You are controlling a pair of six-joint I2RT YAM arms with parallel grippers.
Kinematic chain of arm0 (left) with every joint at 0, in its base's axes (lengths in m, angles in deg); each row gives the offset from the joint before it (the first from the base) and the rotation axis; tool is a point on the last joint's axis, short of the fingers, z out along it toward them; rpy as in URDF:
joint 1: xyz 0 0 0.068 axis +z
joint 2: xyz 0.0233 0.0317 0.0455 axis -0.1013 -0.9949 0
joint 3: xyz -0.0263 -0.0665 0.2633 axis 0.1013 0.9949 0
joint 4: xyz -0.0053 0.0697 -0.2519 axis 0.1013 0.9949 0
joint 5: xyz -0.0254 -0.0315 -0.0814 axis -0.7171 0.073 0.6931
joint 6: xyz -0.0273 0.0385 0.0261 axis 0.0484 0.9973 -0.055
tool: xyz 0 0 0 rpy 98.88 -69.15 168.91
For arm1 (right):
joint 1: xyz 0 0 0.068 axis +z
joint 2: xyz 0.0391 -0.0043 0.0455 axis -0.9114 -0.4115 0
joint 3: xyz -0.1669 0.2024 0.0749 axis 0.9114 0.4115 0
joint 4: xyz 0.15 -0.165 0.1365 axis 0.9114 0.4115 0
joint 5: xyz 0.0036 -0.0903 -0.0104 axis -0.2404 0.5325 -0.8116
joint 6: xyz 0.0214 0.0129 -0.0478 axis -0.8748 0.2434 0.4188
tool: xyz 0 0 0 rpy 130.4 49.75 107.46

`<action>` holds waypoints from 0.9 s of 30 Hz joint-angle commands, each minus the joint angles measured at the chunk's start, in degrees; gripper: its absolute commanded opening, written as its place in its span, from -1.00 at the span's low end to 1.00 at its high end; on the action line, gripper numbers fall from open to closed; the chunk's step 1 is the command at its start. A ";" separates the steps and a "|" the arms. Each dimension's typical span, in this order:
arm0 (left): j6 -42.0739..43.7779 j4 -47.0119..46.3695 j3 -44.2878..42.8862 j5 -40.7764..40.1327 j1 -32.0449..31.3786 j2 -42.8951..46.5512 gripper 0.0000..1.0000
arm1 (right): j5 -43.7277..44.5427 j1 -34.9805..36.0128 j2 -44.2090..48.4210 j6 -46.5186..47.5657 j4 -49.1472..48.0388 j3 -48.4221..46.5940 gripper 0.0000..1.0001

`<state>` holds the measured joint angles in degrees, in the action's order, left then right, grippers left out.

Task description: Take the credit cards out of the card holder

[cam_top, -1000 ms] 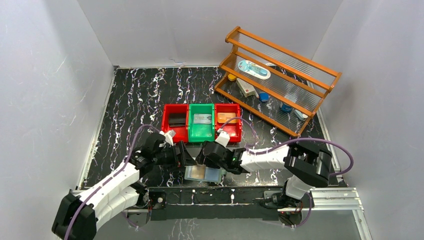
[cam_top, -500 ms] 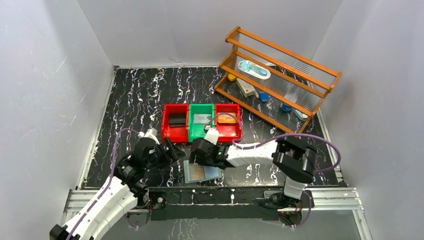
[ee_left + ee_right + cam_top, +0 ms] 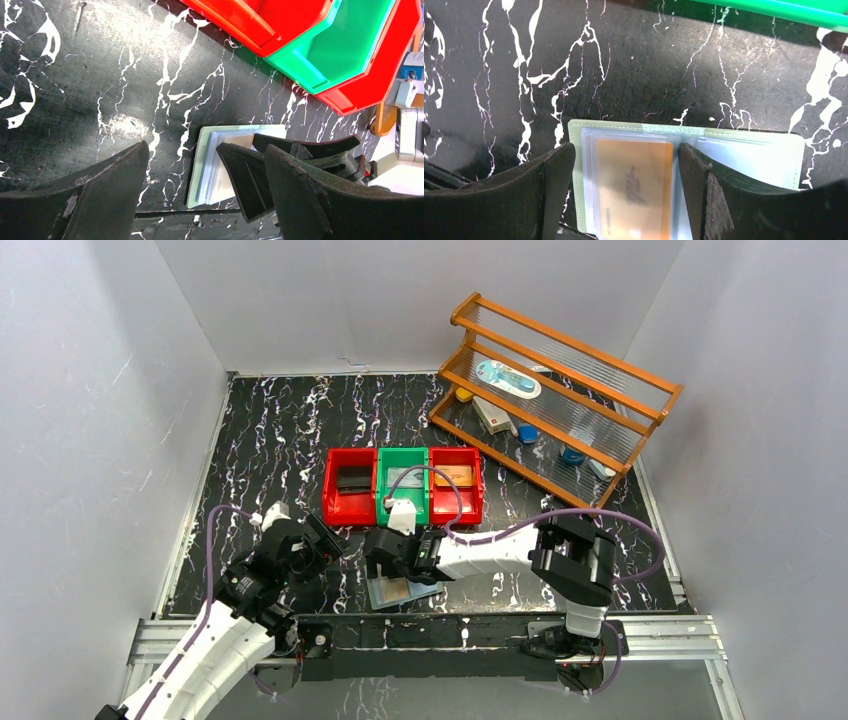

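Observation:
The card holder [image 3: 744,150] lies open on the black marbled table near its front edge, a sage-green cover with clear sleeves. A tan-gold credit card [image 3: 634,192] sits in its left sleeve. My right gripper [image 3: 625,155] is open and hangs just over that page, one finger on each side of the card. My left gripper [image 3: 207,148] is open and empty, left of the card holder [image 3: 202,172] and apart from it. From above, only the right gripper [image 3: 385,562] stands over the card holder [image 3: 405,592].
Behind the grippers stand three bins in a row: red [image 3: 336,502], green [image 3: 403,508], red [image 3: 470,502]. Each holds one card: dark [image 3: 352,478], silvery [image 3: 404,476], orange [image 3: 455,475]. A wooden rack [image 3: 560,390] with small items stands at the back right.
My right gripper has moved left over the card holder's left page and opened wider. My left arm has drawn back to the left, away from the card holder.

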<state>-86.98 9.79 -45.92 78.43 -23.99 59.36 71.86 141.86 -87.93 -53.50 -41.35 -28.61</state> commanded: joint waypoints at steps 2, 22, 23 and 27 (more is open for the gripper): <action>0.32 1.70 -2.40 -2.31 0.02 -0.24 0.70 | -4.72 0.30 1.20 6.26 -0.41 4.60 0.67; 1.40 1.25 -2.91 -2.09 0.04 -1.22 0.71 | -4.39 0.16 -3.52 6.22 5.65 0.57 0.34; 1.89 0.83 -2.86 -1.69 0.03 -1.31 0.71 | -5.89 -0.12 -2.59 6.16 3.09 1.96 0.33; 4.00 -1.46 -2.84 0.87 0.04 -2.74 0.71 | -12.57 -2.04 0.35 4.27 -5.83 7.18 0.39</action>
<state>-85.45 10.12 -46.86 77.51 -23.99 57.90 69.28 141.18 -87.45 -46.41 -42.23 -27.41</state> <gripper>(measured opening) 0.851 0.677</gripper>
